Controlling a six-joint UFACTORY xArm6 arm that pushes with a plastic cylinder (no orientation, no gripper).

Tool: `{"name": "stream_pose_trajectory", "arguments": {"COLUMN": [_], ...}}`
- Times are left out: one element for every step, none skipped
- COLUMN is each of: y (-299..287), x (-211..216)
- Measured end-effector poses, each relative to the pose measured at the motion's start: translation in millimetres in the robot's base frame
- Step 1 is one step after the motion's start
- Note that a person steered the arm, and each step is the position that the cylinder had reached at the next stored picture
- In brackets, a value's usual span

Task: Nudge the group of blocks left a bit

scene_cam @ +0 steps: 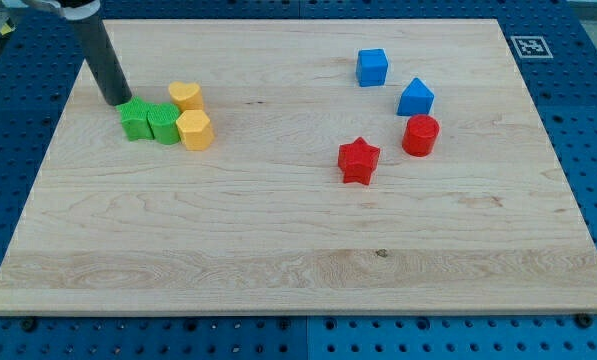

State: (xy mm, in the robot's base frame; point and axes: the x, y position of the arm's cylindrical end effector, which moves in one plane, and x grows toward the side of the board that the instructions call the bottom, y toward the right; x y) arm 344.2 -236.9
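A tight group of blocks sits at the board's upper left: a green star-like block (135, 120), a green block (164, 123) next to it, a yellow hexagon (195, 130) at the right and a yellow heart-like block (186, 96) above. My tip (118, 101) rests on the board just up and left of the green star block, touching or nearly touching its upper left corner. The dark rod rises from there to the view's top left.
On the right half lie a blue cube (372, 67), a blue house-shaped block (415, 98), a red cylinder (420, 135) and a red star (358, 160). The wooden board (298, 260) lies on a blue perforated table, with a marker tag (530, 46) at its top right.
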Motion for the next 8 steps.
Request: {"name": "stream_pose_trajectory", "arguments": {"y": [13,72,142,169,171,171,166,160], "x": [-23,-23,-15,43,78,78,81,83]}}
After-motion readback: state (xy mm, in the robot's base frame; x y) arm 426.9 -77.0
